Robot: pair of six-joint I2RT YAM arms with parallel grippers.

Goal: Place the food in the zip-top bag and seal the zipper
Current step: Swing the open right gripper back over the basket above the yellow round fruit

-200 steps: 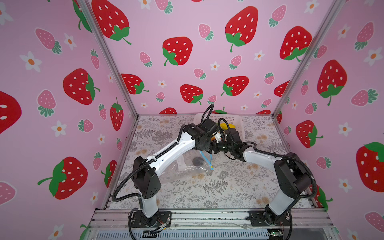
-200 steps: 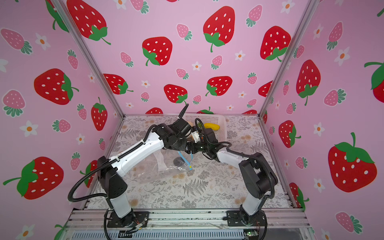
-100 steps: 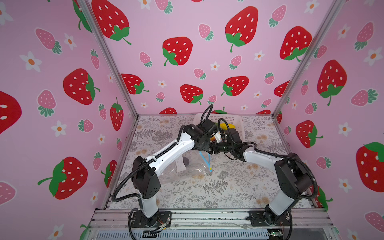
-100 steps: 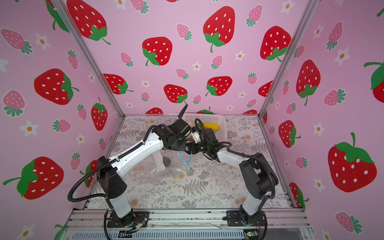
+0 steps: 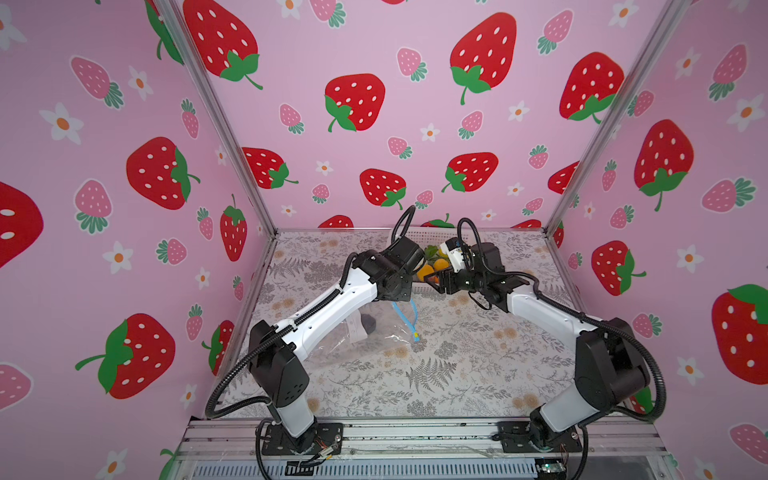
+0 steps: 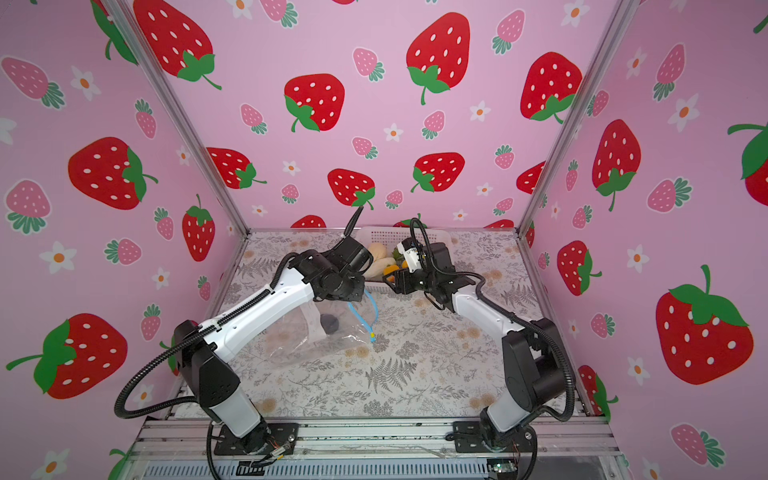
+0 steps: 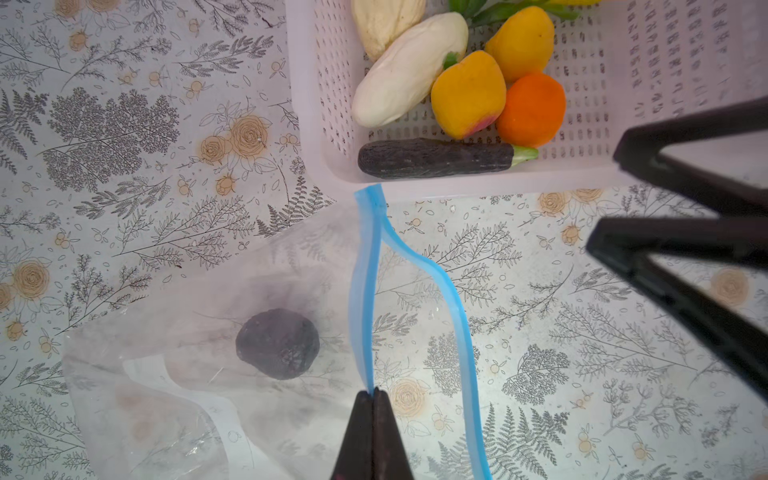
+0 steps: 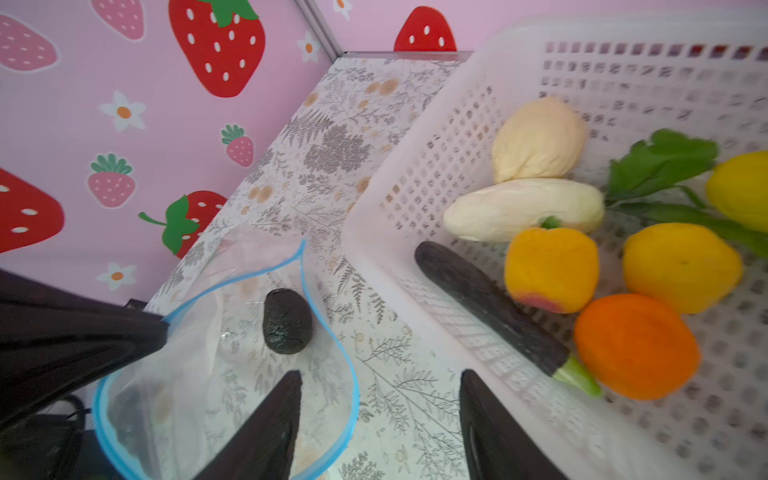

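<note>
Since 1 second back our right hand (image 8: 381, 374) has swung from the zip-top bag (image 7: 187, 374) to the basket (image 7: 457, 189), jaws half-wide, empty. Our left hand (image 7: 375, 392) pinches the limp zipper (image 7: 365, 291); bag on tabletop (image 7: 540, 332), 1 dark piece (image 7: 277, 344) inside. We judge the eggplant (image 8: 490, 303) light, stiff: grip mid-body.

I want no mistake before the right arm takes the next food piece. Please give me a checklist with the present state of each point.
1. Left gripper pinches the zipper: ok.
2. Zip-top bag mouth open: ok.
3. Right gripper open, empty: ok.
4. Dark round piece inside bag: ok.
5. Finger room between eggplant and basket wall: cannot tell.
6. All food bagged: not ok.
</note>
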